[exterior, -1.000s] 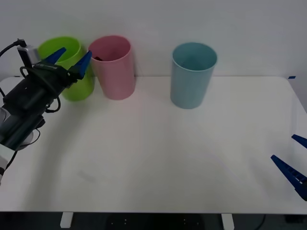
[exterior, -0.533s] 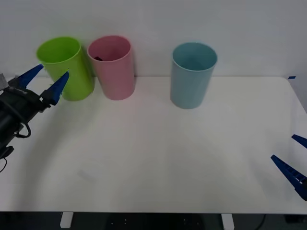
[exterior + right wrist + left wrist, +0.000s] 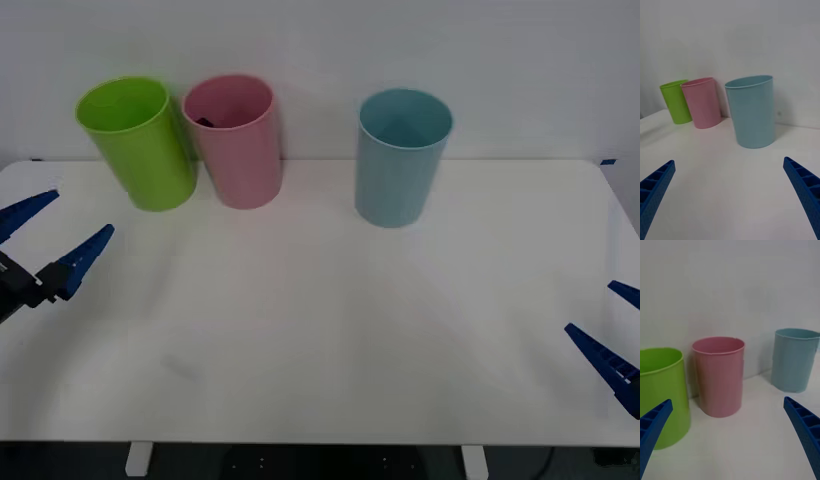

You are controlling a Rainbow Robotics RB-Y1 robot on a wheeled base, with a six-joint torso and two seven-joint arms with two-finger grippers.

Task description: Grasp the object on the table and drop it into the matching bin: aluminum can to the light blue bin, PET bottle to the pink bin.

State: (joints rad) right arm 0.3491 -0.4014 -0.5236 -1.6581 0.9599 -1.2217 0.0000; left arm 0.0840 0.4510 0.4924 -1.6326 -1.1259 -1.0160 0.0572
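Front view: left end effector [image 3: 45, 240] agape above table's left side.

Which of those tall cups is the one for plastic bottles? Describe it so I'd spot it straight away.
Look to the far edge of the wide white table, where three tall plastic cylinder bins stand by the wall. It is the pink plastic bin, middle of the row, close beside the lime green plastic bin and well apart from the light blue plastic bin.
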